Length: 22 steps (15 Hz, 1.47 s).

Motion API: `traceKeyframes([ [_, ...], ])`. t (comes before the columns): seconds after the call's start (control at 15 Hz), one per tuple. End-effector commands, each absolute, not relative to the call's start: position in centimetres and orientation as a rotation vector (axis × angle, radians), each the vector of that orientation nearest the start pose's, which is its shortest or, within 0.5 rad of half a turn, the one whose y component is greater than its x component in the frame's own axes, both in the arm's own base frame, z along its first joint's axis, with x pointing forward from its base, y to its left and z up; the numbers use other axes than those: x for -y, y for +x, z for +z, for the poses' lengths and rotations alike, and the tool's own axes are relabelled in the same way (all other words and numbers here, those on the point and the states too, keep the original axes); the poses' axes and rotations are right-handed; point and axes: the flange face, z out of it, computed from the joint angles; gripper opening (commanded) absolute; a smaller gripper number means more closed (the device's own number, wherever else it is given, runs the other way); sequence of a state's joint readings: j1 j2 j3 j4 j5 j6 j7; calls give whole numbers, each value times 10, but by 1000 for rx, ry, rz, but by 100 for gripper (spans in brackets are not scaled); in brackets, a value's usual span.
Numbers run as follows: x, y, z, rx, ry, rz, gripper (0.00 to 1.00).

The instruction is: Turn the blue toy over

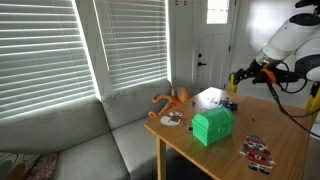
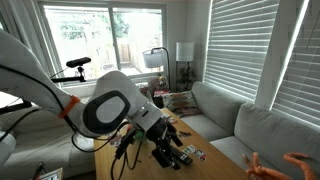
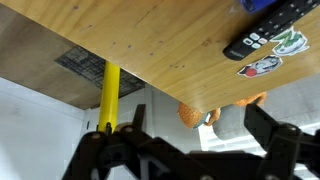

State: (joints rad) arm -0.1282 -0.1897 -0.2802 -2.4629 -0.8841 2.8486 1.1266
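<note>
The blue toy [image 1: 229, 103] is a tiny dark blue block on the wooden table [image 1: 280, 130], beyond the green box [image 1: 212, 126]. In the wrist view a dark blue shape [image 3: 256, 4], cut by the top edge, lies beside a black remote [image 3: 268, 30]. My gripper [image 1: 238, 78] hangs in the air above and a little behind the toy, touching nothing. In the wrist view its fingers [image 3: 200, 135] are spread wide with nothing between them. The arm fills the foreground in an exterior view, with the gripper [image 2: 166, 150] low over the table.
An orange figure [image 1: 172, 99] lies at the table's edge; it also shows in the wrist view [image 3: 196, 112]. Stickers [image 1: 257, 150] lie on the table. A grey couch [image 1: 80, 140] stands beside it. A yellow pole [image 3: 110, 95] runs under the table.
</note>
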Motion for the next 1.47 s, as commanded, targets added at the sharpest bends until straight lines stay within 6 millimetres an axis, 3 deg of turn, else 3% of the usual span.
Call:
traceKeyframes([
  [0.0,159,457,426,-1036,-2986,-1000,100],
  [1.2,164,473,453,-715,-2976,-774,100],
  [1.27,166,473,445,-746,-2981,-803,100],
  [1.4,166,473,445,-742,-2983,-801,100],
])
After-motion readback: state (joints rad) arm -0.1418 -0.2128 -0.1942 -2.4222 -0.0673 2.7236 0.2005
